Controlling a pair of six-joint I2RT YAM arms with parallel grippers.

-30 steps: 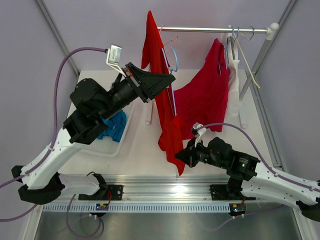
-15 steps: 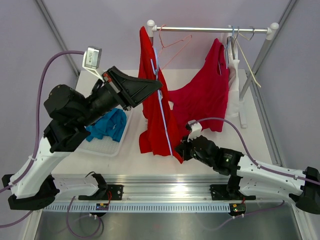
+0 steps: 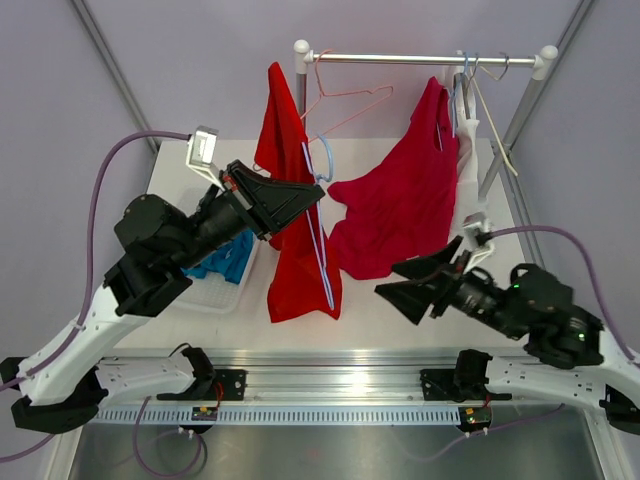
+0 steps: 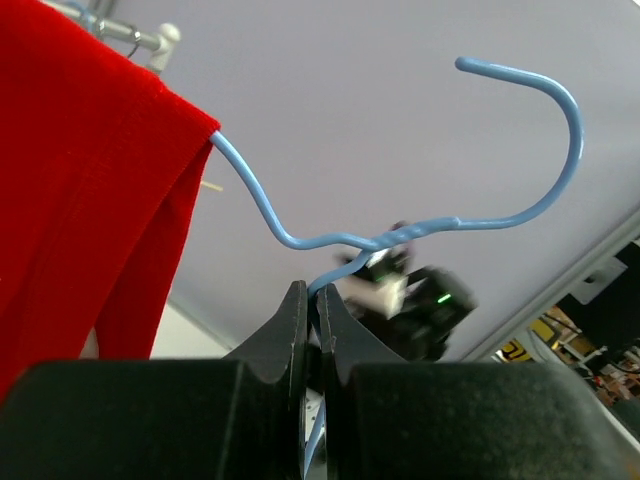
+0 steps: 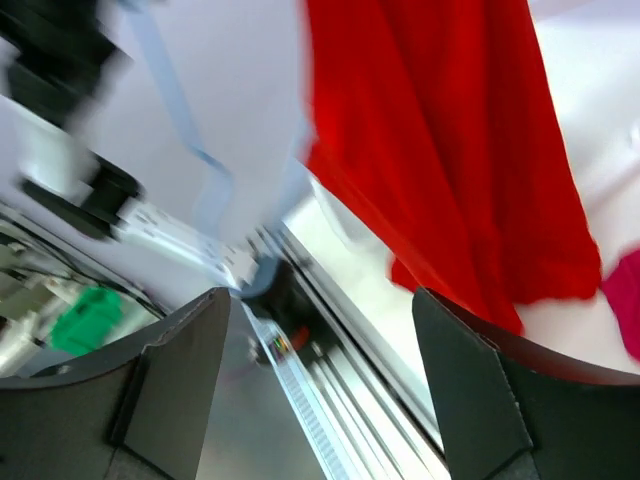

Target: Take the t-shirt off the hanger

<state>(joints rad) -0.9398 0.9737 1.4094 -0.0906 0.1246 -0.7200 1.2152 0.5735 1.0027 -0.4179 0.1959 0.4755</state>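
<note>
- Right gripper has let go of the red t-shirt's hem since the previous frame and has risen, still well below the rail; the shirt has swung back to hang straight.
- Risk: the t-shirt is still draped over the blue hanger. With nothing pulling on it, it may simply stay put.
- Risk: the hold is on thin wire only, so the hanger could swivel in the jaws at the next tug.
- Risk: a sideways pull could drag the shirt into the crimson garment hanging from the rail.
- Left gripper: jaws pinched together on the hanger wire just under its hook, which is off the rail and below its left end.
- Right gripper: fingers spread wide, holding and touching nothing.
</note>
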